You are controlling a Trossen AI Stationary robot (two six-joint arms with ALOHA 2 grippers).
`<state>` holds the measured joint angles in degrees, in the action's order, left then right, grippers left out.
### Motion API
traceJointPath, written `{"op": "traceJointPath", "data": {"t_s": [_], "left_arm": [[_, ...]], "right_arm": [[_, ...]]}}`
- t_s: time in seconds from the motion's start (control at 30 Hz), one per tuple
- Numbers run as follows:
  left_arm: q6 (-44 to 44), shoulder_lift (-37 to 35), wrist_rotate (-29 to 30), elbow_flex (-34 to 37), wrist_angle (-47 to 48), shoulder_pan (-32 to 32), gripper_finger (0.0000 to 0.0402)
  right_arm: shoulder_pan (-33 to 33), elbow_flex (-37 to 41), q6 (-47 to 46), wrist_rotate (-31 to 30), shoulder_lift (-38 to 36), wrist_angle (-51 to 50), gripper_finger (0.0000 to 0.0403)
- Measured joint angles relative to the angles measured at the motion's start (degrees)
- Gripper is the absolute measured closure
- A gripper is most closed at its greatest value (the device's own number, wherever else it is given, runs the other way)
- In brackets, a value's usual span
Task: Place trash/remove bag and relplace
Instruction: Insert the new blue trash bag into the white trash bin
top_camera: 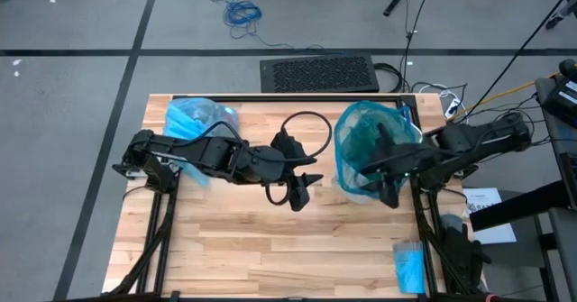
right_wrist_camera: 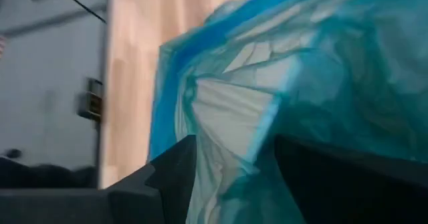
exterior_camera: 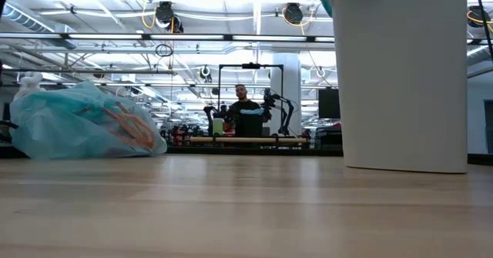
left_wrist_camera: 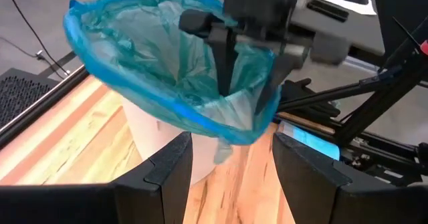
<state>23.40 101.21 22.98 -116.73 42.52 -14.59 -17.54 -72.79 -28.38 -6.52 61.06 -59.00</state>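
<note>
Replacement step, I'd judge. Right pincer (top_camera: pixel 389 196) is parted at the near rim of the white bin (exterior_camera: pixel 400 81), fresh teal liner (top_camera: pixel 370 144) draped over the mouth, nothing clearly gripped. Left pincer (top_camera: pixel 302 189) is released mid-desk (top_camera: pixel 270 248). Next: seat the liner around the rim. Removed light-blue bag (top_camera: pixel 194 122) sits at the far left corner.

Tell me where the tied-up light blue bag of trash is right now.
In the high view the light blue bag lies at the table's far left corner, beside the left arm's base; the low view shows it resting on the tabletop, well apart from the white bin.
</note>
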Motion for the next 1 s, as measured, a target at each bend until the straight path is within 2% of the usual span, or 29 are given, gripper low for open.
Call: {"op": "traceJointPath", "data": {"t_s": [0.07,0.13,0.27,0.3,0.53,0.6,0.7,0.8,0.9,1.0], "left_arm": [[0.22,0.0,-0.42,0.0,0.0,0.0,0.0201],[0.21,-0.07,-0.96,0.0,0.49,0.0,0.0201],[-0.27,-1.27,-1.25,0.0,4.46,-0.02,0.0201],[-0.75,-1.82,-1.3,0.0,6.11,-0.02,0.0201],[-5.56,-6.64,-1.8,0.0,18.63,-0.17,0.0201],[-6.85,-8.55,-1.79,0.0,21.49,-0.47,0.0201],[-9.06,-11.16,-1.79,0.0,26.43,-0.7,0.0201],[-10.68,-13.61,-1.77,0.0,30.35,-0.66,0.0201],[-12.04,-15.99,-1.76,0.0,31.56,-0.65,0.0201],[-12.41,-17.91,-1.89,0.0,32.61,-0.66,0.0201]], "right_arm": [[0.68,0.0,-0.39,-1.85,1.93,-2.09,0.0219],[1.26,0.04,-0.72,-3.31,3.54,-3.18,0.025],[1.47,0.04,1.04,-4.68,5.18,0.24,0.0368],[1.41,0.04,1.94,-4.67,5.61,2.56,0.0383],[3.06,-0.18,-0.57,-3.16,11.27,22.68,0.0399],[3.82,-1.61,-1.27,-3.16,14.51,25.33,0.0399],[4.09,-8.52,-1.11,-4.37,21.29,21.18,0.04],[3.84,-20.39,0.12,-7.83,30.74,9.65,0.0402],[3.99,-32.1,1.69,-8.42,39.78,-0.36,0.0402],[4.35,-42.09,3.18,-7.79,46.05,-3.21,0.0401]]}}
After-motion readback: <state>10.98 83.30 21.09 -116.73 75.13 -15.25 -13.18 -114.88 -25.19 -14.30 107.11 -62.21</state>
